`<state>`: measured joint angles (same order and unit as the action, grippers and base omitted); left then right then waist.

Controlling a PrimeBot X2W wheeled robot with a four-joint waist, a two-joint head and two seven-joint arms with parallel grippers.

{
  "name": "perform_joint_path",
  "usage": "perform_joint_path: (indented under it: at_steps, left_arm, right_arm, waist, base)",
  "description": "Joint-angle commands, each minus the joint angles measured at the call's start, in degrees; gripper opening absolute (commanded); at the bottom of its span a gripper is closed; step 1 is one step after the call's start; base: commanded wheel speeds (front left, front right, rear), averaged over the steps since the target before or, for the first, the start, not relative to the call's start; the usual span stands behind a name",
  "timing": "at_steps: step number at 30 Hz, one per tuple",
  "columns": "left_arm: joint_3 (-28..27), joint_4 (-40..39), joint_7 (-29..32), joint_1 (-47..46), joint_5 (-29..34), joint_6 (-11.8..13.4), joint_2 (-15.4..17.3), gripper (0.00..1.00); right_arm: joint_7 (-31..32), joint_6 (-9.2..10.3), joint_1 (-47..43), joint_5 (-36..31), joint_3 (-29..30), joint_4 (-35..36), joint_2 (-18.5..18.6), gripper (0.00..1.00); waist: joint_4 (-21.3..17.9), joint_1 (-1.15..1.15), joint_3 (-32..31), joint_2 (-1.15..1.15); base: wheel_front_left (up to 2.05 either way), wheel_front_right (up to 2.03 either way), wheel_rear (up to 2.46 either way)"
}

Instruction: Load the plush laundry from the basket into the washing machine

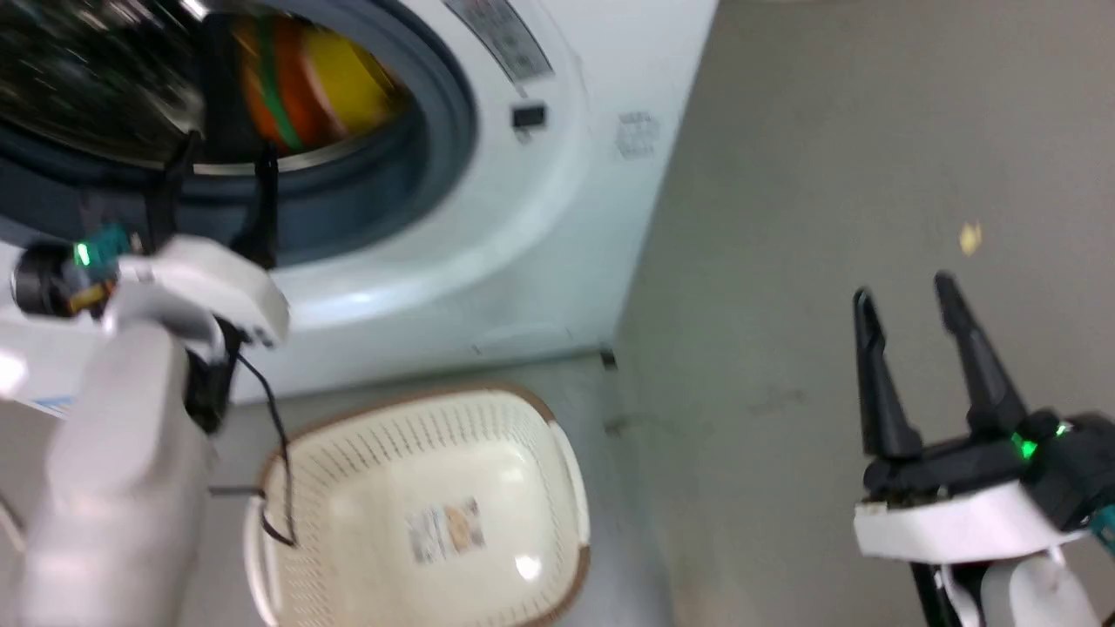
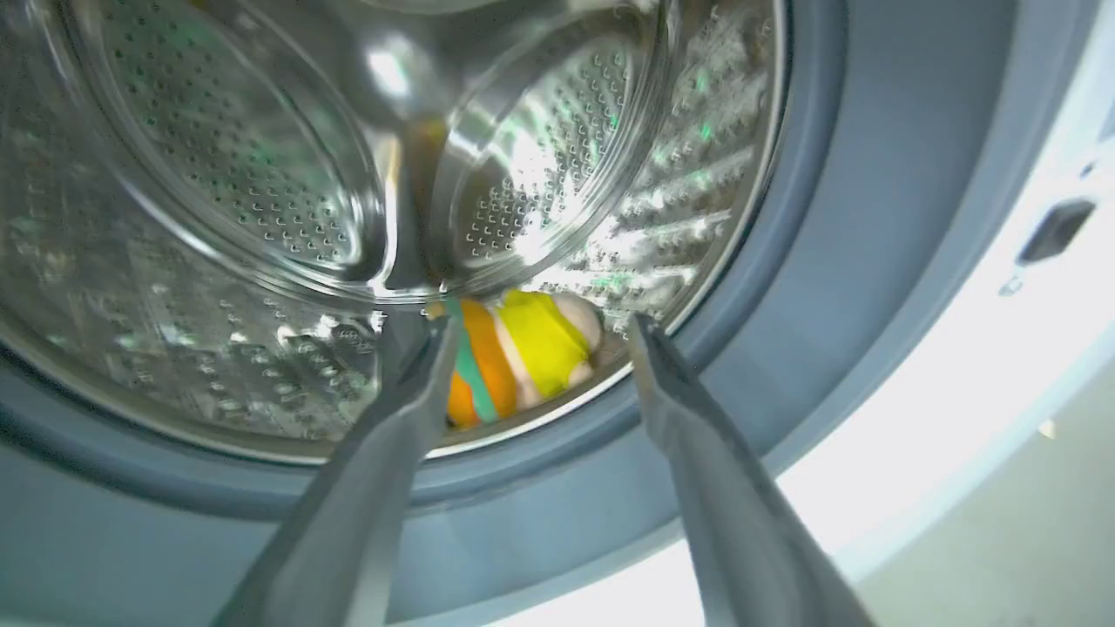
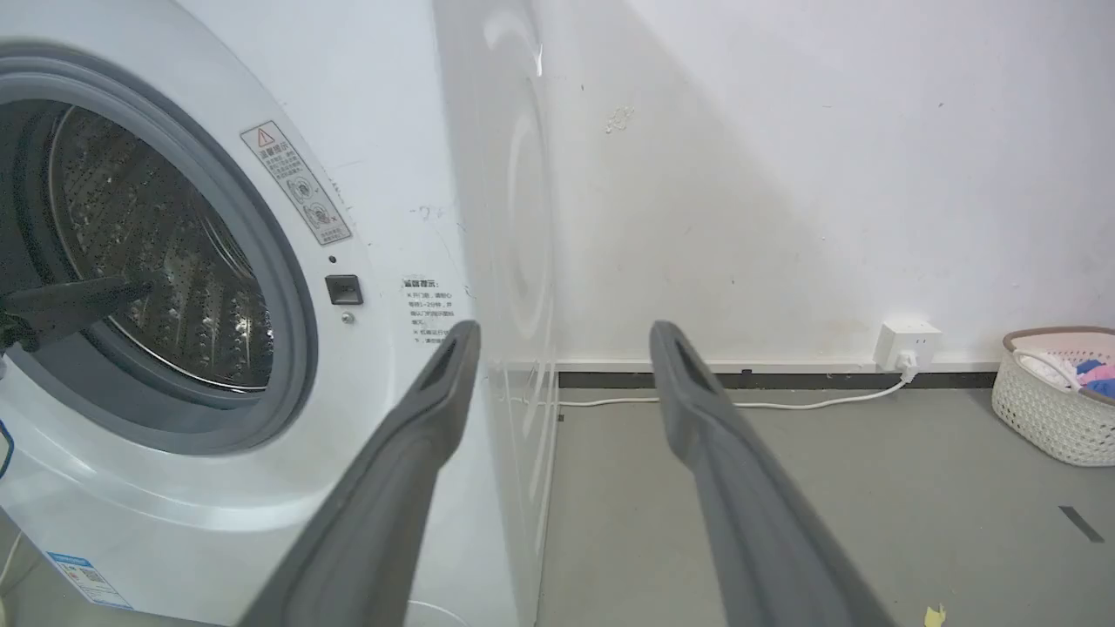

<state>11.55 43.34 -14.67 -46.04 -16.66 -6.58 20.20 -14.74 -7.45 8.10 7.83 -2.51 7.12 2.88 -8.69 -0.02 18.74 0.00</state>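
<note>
The plush laundry (image 2: 523,357), yellow with orange and green bands and a pale head, lies inside the steel drum of the washing machine (image 1: 540,226); it also shows through the opening as plush laundry (image 1: 322,83). My left gripper (image 2: 540,335) is open at the grey gasket, its fingers (image 2: 418,383) apart in front of the toy, holding nothing. In the head view the left gripper (image 1: 218,165) reaches into the opening. The cream basket (image 1: 287,540) with its brown rim sits on the floor below the opening. My right gripper (image 1: 906,300) stands open over bare floor at the right.
The washer's white side panel (image 3: 496,261) stands beside a white wall. A socket (image 3: 906,344) with a white cable sits at the skirting. A second perforated basket (image 3: 1045,409) with coloured clothes stands at the far right. A yellow scrap (image 1: 969,237) lies on the grey floor.
</note>
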Motion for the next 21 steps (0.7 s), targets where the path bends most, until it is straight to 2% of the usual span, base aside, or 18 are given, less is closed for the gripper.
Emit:
perform_joint_path:
  at_steps: [1,7,10,12,15,21]
  left_arm:
    - [-1.19,-5.52,-0.29,4.82,0.03,2.07,-0.64,1.00]
    - [-5.37,-23.98,-0.31,23.53,-1.10,7.88,-5.16,1.00]
    - [-5.80,-31.03,-0.32,31.91,-0.45,9.62,-7.10,1.00]
    - [-4.74,-33.75,-0.32,37.06,0.73,10.33,-7.88,1.00]
    - [-3.08,-35.86,-0.32,43.27,2.95,12.67,-8.83,1.00]
    - [-2.73,-39.72,-0.32,49.73,4.48,15.10,-11.02,1.00]
  right_arm:
    - [-0.26,-0.03,-1.49,-0.40,-0.29,-0.56,-0.01,1.00]
    - [-0.26,-0.03,-4.87,-0.29,-0.78,-1.80,-0.01,1.00]
    - [-0.26,-0.03,-6.62,-0.10,-1.16,-2.38,-0.01,1.00]
    - [-0.26,-0.03,-7.73,0.18,-1.69,-3.02,-0.01,1.00]
    - [-0.26,-0.03,-9.25,0.48,-3.14,-4.51,-0.01,1.00]
    - [-0.26,-0.03,-11.13,1.84,-3.23,-6.36,-0.01,1.00]
  waist:
    - [4.84,0.02,-7.94,0.00]
    - [8.11,0.02,-14.18,0.00]
    - [9.29,0.02,-16.52,0.00]
    - [9.76,0.02,-17.97,0.00]
    - [10.11,0.02,-19.38,0.00]
    - [10.41,0.02,-20.42,0.00]
  base:
    - [0.00,0.00,0.00]
    - [0.00,0.00,0.00]
    - [0.00,0.00,0.00]
    - [0.00,0.00,0.00]
    - [0.00,0.00,0.00]
    - [0.00,0.00,0.00]
